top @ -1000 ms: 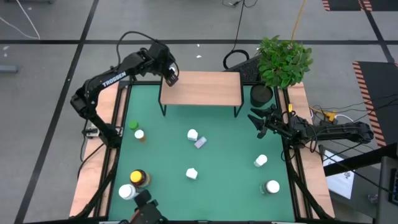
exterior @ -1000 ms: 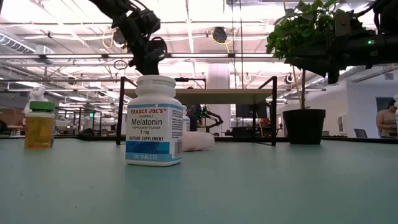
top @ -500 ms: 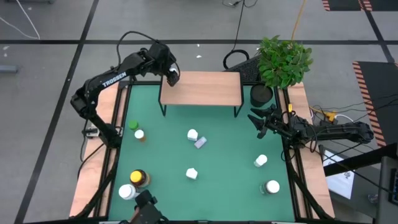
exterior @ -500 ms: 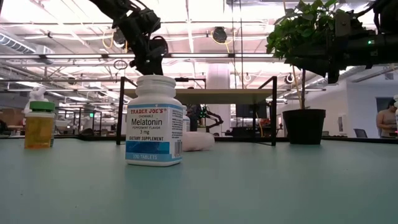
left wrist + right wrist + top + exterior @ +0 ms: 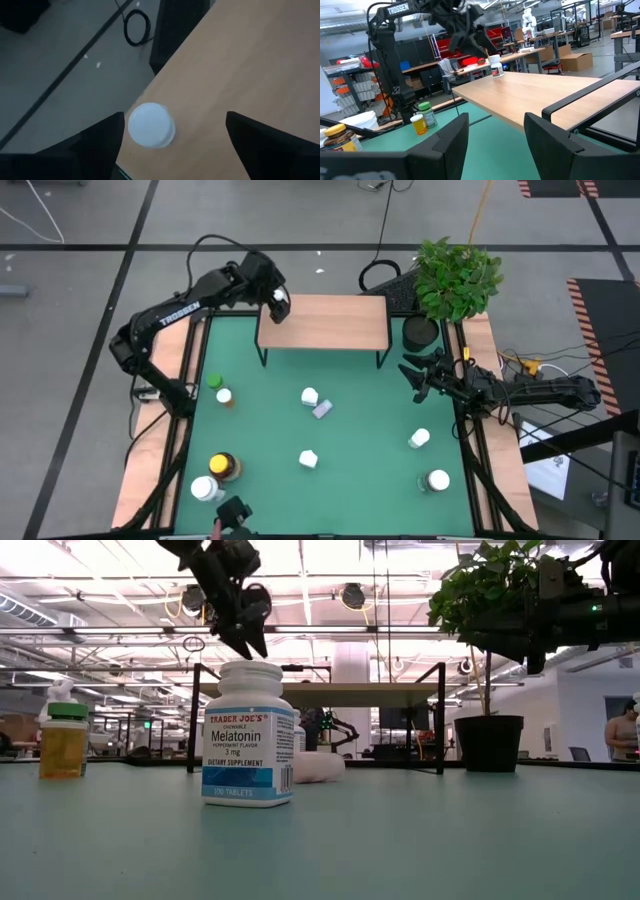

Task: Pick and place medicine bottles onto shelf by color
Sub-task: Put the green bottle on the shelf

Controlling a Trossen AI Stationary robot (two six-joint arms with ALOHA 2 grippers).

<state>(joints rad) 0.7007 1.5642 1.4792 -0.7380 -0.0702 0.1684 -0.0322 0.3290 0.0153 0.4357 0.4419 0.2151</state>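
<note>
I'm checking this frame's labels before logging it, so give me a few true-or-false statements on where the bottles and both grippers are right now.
1. A white bottle stands on the shelf near its corner. True.
2. The left gripper is shut on that bottle. False: its fingers are spread, one on each side, clear of the bottle.
3. The green bottle is already on the shelf. False: it stands on the green mat, beside an orange bottle.
4. The right gripper is open and holds nothing. True.
5. The potted plant sits on the shelf. False: it stands off the shelf's end, beyond the right gripper.
</note>
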